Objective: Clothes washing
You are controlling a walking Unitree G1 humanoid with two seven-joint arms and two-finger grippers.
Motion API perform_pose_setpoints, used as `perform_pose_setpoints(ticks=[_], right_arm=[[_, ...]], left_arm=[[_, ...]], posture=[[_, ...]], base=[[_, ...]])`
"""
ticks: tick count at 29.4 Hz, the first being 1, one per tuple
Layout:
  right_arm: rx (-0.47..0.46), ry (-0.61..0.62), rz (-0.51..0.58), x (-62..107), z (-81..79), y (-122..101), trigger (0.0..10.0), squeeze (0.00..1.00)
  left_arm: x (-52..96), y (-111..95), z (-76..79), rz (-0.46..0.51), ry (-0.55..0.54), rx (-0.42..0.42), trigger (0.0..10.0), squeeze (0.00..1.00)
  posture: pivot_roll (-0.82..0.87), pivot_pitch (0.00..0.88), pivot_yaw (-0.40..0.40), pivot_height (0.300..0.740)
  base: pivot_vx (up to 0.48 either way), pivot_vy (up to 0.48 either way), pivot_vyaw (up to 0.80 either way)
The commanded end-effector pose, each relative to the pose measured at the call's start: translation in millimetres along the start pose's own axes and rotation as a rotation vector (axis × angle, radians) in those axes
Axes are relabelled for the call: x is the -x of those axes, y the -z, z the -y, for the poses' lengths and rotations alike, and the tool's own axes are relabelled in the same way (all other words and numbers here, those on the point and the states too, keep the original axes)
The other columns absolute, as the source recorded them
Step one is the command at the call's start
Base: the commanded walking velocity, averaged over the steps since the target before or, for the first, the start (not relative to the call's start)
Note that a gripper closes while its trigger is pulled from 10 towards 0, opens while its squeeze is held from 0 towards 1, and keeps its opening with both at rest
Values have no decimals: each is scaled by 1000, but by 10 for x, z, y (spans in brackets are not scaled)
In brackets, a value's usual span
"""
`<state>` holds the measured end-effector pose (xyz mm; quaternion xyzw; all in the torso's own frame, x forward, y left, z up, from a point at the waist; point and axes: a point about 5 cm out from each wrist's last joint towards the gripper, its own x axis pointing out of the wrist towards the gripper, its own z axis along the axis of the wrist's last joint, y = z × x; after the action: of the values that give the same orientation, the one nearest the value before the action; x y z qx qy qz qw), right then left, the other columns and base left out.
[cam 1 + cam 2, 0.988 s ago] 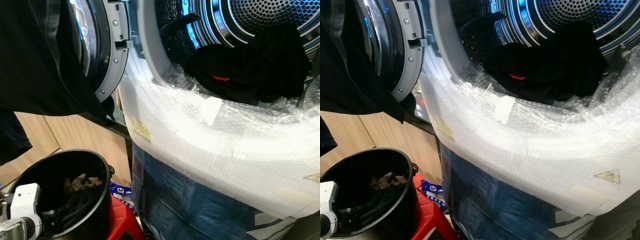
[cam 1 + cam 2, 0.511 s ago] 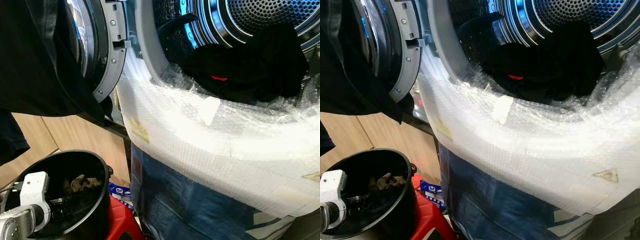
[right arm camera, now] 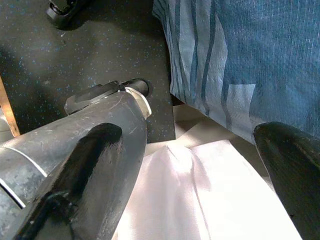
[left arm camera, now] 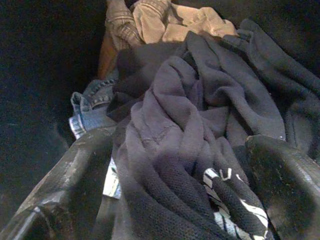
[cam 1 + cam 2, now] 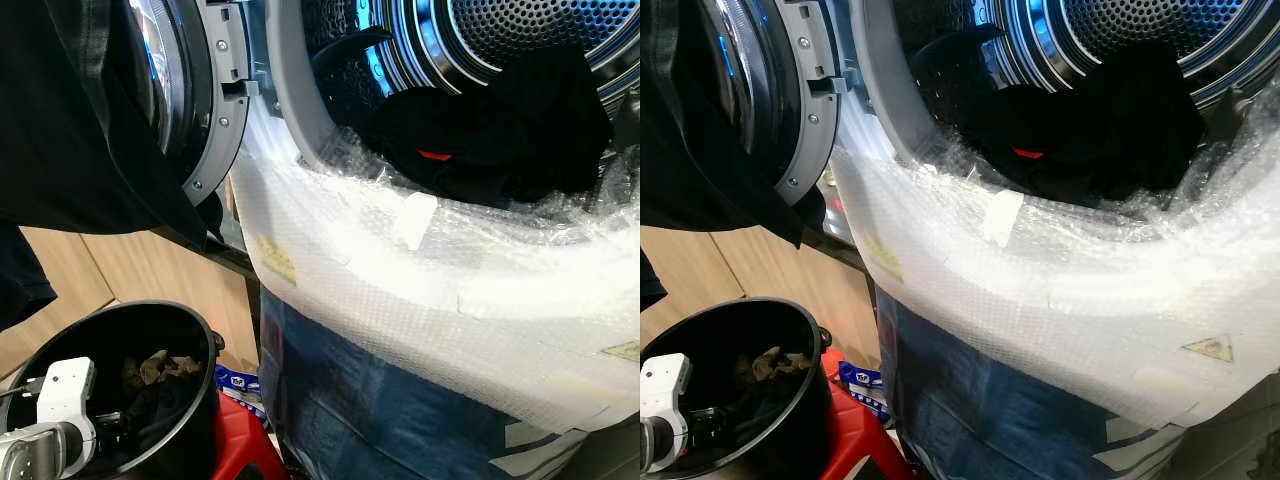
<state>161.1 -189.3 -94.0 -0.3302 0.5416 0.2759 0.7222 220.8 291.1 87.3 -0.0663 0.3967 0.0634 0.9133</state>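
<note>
The left gripper's (image 4: 175, 195) spread fingers (image 4: 75, 170) flank a dark sweater (image 4: 185, 130) beside tan trousers (image 4: 165, 20).

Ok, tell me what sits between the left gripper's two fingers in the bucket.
In the left wrist view, a dark grey knit garment bunches between the left gripper's open fingers, with a black-and-white printed piece beside it.
</note>
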Motion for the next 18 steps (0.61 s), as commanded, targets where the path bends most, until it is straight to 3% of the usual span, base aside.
perform_pose_setpoints(ticks=[1,3,4,6,16,17,18], right_arm=[[16,-7,6,-2,-12,-16,10000,0],[28,-19,1,-6,-35,-16,10000,0],[28,-19,1,-6,-35,-16,10000,0],[77,-37,-3,-9,-59,-22,10000,0],[103,-38,13,0,-7,-102,10000,0],[104,-33,19,7,29,-136,10000,0],[106,-28,22,11,52,-152,10000,0]], left_arm=[[-25,36,0,-17,1,31,10000,0],[-74,78,61,-26,22,148,10000,0],[-74,78,61,-26,22,148,10000,0],[-124,126,142,-40,56,234,10000,0],[-135,123,166,-44,61,231,10000,0],[-136,97,164,-37,61,234,3882,0],[-137,84,163,-32,61,234,3882,0]], posture=[[210,0,38,740],[207,0,36,740],[207,0,36,740],[207,0,30,740],[213,0,34,740],[211,0,34,740],[211,0,34,740]], base=[[0,0,0],[0,0,0],[0,0,0],[0,0,0],[0,0,0],[0,0,0],[0,0,0]])
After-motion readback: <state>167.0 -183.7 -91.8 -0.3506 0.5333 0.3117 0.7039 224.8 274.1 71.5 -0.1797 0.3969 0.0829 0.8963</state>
